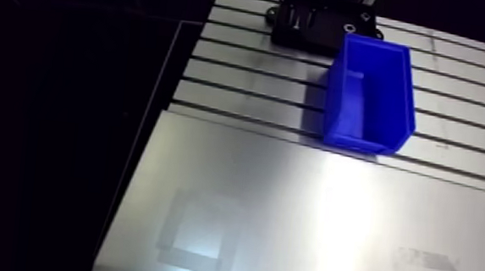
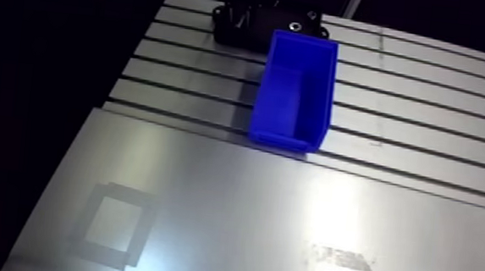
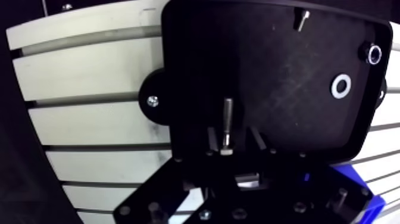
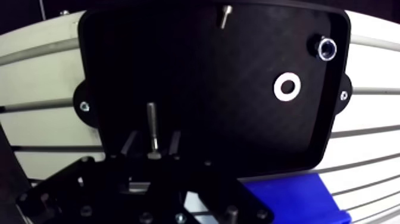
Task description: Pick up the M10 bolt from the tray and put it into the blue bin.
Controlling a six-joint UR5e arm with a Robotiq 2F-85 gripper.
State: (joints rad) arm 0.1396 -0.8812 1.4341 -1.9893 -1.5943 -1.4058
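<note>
In the wrist view a black tray [image 3: 280, 65] lies on the slotted table. A long silver bolt [image 3: 227, 122] lies on the tray, head toward the gripper. My gripper [image 3: 232, 134] hangs low over the tray and is open. Its two dark fingers [image 3: 211, 140] stand one on each side of the bolt, with a small gap on both sides. The blue bin [image 1: 373, 94] stands empty beside the tray, on the side near the steel sheet. In the arm view the tray [image 1: 311, 29] shows dark at the table's far end.
The tray also holds a small screw [image 3: 302, 21], a white washer [image 3: 341, 86] and a shiny nut [image 3: 374, 53], all ahead of the gripper. A smooth steel sheet [image 1: 288, 227] with taped square marks [image 1: 198, 235] covers the near table.
</note>
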